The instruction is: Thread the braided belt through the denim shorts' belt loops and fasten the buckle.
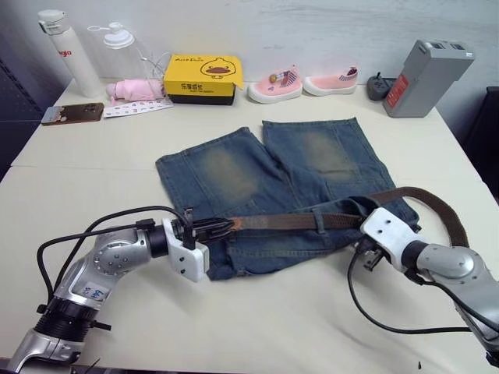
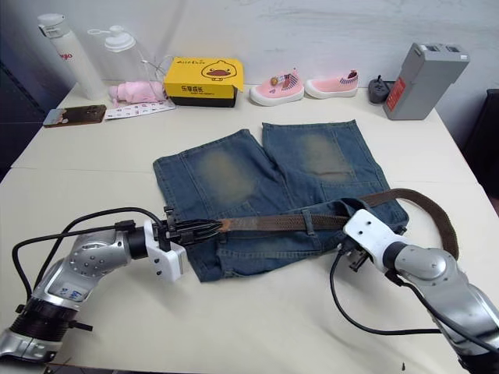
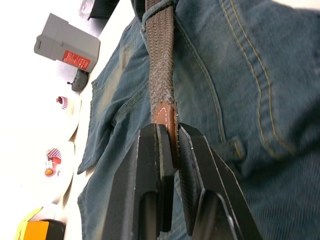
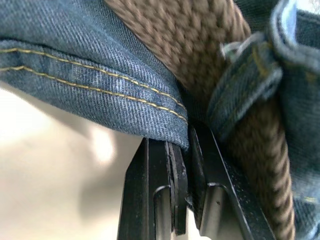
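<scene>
At the lower left of the head view, my left gripper point(image 1: 222, 227) is pinched shut on the tan leather tip of the braided belt point(image 1: 281, 222), its two black fingers point(image 3: 150, 165) clamping that tip from both sides. From there the belt runs rightward across the waistband of the denim shorts point(image 1: 234, 175), which lie flat on the pale table point(image 1: 273, 319) in the middle of the frame, legs pointing toward the top. Partway along, the strap passes under one of the belt loops point(image 1: 320, 221); I cannot make out the other loops clearly. At the lower right, my right gripper point(image 4: 182, 150) is closed on a folded edge of the waistband, with the belt lying just beside the fingers; the white wrist housing hides the fingertips in the head view. Past it the belt curves off the shorts in a loop toward the right edge, and its far end tucks behind my right arm, so the buckle is hidden. Along the top sit two bottles point(image 1: 66, 51), a yellow box point(image 1: 203, 78), pink baby shoes point(image 1: 304, 84) and a grey battery pack point(image 1: 425, 78).
</scene>
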Action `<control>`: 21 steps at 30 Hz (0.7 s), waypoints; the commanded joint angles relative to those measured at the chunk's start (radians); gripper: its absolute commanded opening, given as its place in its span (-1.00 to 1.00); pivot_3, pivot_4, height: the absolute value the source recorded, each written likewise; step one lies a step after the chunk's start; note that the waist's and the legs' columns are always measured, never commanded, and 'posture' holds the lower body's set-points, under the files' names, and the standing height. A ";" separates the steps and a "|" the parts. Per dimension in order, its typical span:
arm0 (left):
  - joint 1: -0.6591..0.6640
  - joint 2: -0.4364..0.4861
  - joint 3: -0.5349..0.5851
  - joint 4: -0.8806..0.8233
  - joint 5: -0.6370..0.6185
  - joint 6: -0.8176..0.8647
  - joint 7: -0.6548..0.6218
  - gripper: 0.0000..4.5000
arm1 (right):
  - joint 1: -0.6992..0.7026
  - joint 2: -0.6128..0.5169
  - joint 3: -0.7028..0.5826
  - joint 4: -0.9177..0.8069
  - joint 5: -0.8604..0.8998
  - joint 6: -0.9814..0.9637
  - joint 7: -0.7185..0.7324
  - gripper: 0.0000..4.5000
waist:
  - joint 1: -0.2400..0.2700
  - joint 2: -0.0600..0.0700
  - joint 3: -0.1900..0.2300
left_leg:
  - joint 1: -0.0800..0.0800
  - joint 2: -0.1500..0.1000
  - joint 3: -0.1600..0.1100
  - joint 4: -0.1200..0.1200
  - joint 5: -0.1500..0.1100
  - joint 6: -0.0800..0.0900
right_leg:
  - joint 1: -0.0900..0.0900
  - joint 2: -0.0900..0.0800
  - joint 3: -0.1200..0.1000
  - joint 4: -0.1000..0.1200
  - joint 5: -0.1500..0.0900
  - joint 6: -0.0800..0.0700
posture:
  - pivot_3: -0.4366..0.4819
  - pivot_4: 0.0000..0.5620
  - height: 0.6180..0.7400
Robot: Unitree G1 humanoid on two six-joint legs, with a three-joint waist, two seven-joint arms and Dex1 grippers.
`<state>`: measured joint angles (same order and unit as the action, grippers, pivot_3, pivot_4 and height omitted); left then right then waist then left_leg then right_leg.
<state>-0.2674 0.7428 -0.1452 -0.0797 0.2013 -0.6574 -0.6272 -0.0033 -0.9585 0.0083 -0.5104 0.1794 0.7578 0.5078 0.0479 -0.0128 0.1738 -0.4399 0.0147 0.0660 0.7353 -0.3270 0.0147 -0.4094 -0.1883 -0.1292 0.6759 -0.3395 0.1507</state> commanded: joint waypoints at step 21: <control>0.096 0.013 0.046 -0.059 0.025 -0.067 0.047 -0.81 | -0.041 0.172 -0.601 -0.200 0.510 0.522 0.153 0.67 | -0.019 0.002 0.001 | 0.000 0.001 -0.003 -0.001 0.000 0.000 | 0.001 0.001 -0.001 -0.001 0.000 0.000 | -0.05 -0.47 -0.15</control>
<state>-0.1813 0.7604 -0.1293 -0.1067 0.2263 -0.7074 -0.6023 -0.0223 -0.7877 -0.5058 -0.6566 0.5840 1.2053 0.6265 0.0286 -0.0111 0.1746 -0.4392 0.0159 0.0625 0.7340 -0.3269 0.0145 -0.4084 -0.1871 -0.1302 0.6749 -0.3394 0.1507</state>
